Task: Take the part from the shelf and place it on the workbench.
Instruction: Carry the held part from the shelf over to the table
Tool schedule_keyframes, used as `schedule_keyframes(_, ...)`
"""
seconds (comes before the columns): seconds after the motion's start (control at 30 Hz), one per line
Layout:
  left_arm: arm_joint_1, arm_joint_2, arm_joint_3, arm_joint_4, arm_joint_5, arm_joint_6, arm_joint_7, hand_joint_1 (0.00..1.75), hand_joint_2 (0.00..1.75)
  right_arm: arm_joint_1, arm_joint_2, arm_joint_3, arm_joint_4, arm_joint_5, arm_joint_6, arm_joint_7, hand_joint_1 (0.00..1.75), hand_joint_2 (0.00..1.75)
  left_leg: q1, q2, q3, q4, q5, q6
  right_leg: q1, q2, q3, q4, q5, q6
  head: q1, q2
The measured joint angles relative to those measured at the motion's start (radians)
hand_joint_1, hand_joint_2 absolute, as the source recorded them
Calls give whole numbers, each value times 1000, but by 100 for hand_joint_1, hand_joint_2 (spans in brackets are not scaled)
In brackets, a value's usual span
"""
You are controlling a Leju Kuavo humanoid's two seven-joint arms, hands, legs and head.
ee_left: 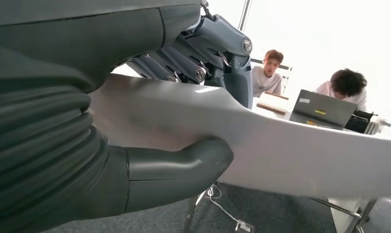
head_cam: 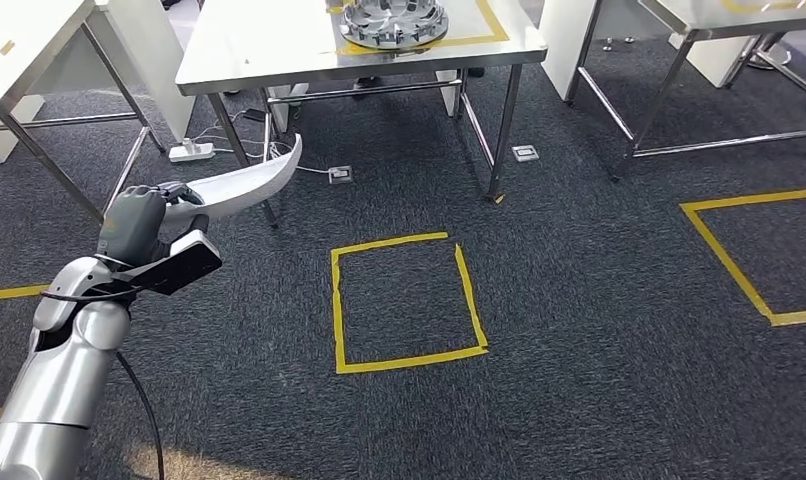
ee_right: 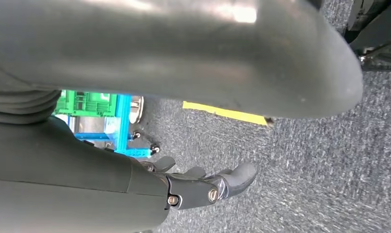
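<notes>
My left hand [head_cam: 139, 222] grips a long curved white part [head_cam: 249, 182], which points up and right toward the steel workbench [head_cam: 269, 55]. In the left wrist view the thumb [ee_left: 184, 162] presses under the part [ee_left: 290, 155] and the dark fingers [ee_left: 203, 53] wrap over it. A round silver ribbed part [head_cam: 393, 22] lies on the workbench inside yellow tape. My right hand [ee_right: 203, 187] hangs over the carpet, fingers loosely extended and holding nothing.
A yellow tape square [head_cam: 407, 300] marks the carpet ahead, another [head_cam: 764, 255] at the right. Steel tables stand left [head_cam: 19, 40] and right [head_cam: 699, 15]. A power strip [head_cam: 191, 152] and cables lie under the workbench. Two people [ee_left: 349, 87] sit at a laptop beyond.
</notes>
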Motion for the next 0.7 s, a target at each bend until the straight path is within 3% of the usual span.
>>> schedule_keyframes(0.07,3,1,2,-2,0,0,0,157,175,2,2,0,0,0,0,0,0,0,-3,5,32,-122,98,8,0,-2,33,-5,-28,5,0,0)
schedule_keyframes(0.1,3,1,4,-2,0,0,0,157,175,1,2,0,0,0,1,-2,0,0,-7,9,55,-180,126,13,1,-3,45,-9,-41,10,0,0)
schedule_keyframes(0.13,3,1,5,-3,0,0,0,157,175,0,3,0,0,0,1,-5,0,0,-12,12,71,-216,133,20,3,-5,54,-17,-50,16,1,0)
schedule_keyframes(0.17,4,1,6,-3,-1,0,1,157,175,0,3,0,0,1,1,-8,0,0,-15,13,83,-231,121,27,4,-7,64,-26,-53,23,2,0)
schedule_keyframes(0.23,7,2,8,-6,-2,1,2,157,175,-3,3,0,0,4,1,-11,0,0,-15,7,104,-249,92,44,6,-9,71,-15,-33,35,5,0)
schedule_keyframes(0.3,10,2,10,-8,-4,5,4,157,175,-3,3,0,0,6,1,-11,0,0,-12,1,140,-268,70,56,6,-3,20,85,20,40,9,0)
schedule_keyframes(0.33,12,2,12,-8,-4,6,4,157,175,-3,4,1,0,6,1,-12,0,0,-11,-1,162,-278,60,61,5,1,-30,156,34,40,10,0)
schedule_keyframes(0.37,15,2,12,-7,-5,8,5,157,175,-2,4,1,1,6,1,-13,0,0,-11,-4,185,-287,47,64,6,4,-83,218,27,40,11,0)
schedule_keyframes(0.43,21,0,13,-6,-7,8,6,157,175,3,4,1,1,5,1,-13,0,0,-12,-12,234,-299,16,67,7,7,-173,277,-53,42,12,0)
schedule_keyframes(0.47,24,0,13,-6,-7,8,6,157,175,6,4,1,1,5,1,-12,0,0,-12,-17,260,-302,-2,67,8,8,-204,271,-99,44,12,0)
schedule_keyframes(0.5,25,-2,13,-6,-7,8,6,157,175,9,4,1,1,5,1,-12,0,0,-12,-21,287,-304,-21,66,8,9,-226,246,-127,44,13,0)
schedule_keyframes(0.53,26,-2,13,-6,-8,8,6,157,175,12,4,1,1,4,1,-11,0,0,-13,-25,315,-304,-41,64,8,9,-241,205,-118,43,13,0)
schedule_keyframes(0.57,27,-3,13,-5,-8,8,6,157,175,15,4,1,1,3,1,-11,0,0,-13,-27,339,-304,-63,63,8,9,-250,149,-57,41,13,0)
schedule_keyframes(0.63,30,-4,14,-2,-9,9,5,157,175,21,4,1,1,1,1,-15,0,0,-16,-33,382,-300,-111,57,12,8,-261,37,124,34,13,0)
schedule_keyframes(0.67,30,-4,14,-3,-9,9,4,157,175,22,4,1,1,0,1,-15,0,0,-16,-37,403,-297,-132,52,16,8,-257,5,191,29,12,0)
schedule_keyframes(0.7,29,-4,15,-5,-10,10,2,157,175,21,4,1,1,-2,1,-9,0,0,-16,-40,422,-288,-144,45,20,8,-250,-7,218,25,11,0)
